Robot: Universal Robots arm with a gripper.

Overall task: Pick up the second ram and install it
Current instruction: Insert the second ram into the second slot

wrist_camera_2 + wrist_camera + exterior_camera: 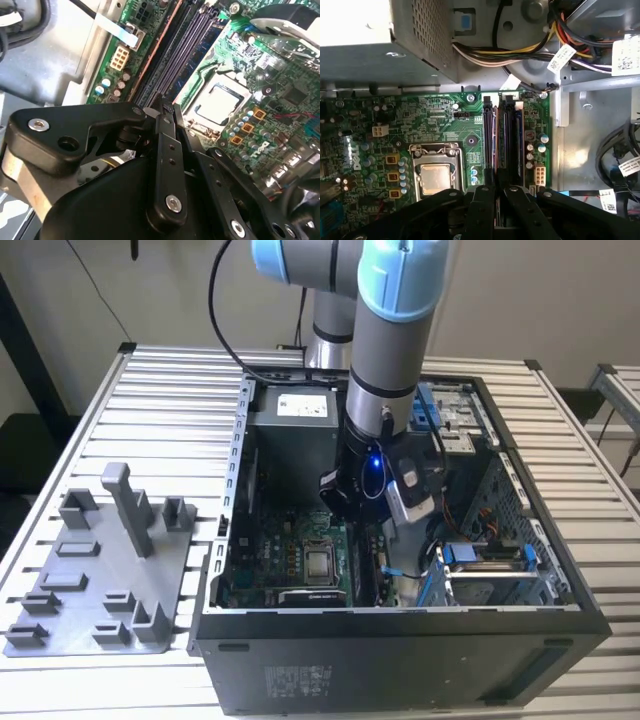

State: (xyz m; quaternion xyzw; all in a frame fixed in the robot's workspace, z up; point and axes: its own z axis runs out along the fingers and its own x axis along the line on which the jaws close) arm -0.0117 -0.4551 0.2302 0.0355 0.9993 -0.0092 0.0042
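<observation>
We see a slatted metal table (160, 390) carrying an open desktop computer case (400, 660) lying on its side. The grey and blue robot arm (385, 360) reaches down from above into the case. A grey holder tray (90, 610) with upright posts sits on the table to the exterior view's left of the case, well apart from the arm.

Inside the case, the first wrist view shows the silver power supply (395, 50), its cable bundle (485, 52) and the green motherboard (435, 120). The processor (436, 179) in its socket lies just beside the row of long dark memory slots (507, 140).

The second ram (495, 145) stands edge-on in one of those slots. We see it as a thin brownish line along the slot, also in the second wrist view (157, 47). A blue-edged strip (518, 132) stands in a neighbouring slot.

The gripper (497, 192) is low over the near end of the slots, seen in both wrist views (165, 107). Its black fingers (482, 200) are drawn in nearly together, one on each side of the second ram. The stick's thin edge runs into the narrow gap between them, so they look closed on it.
</observation>
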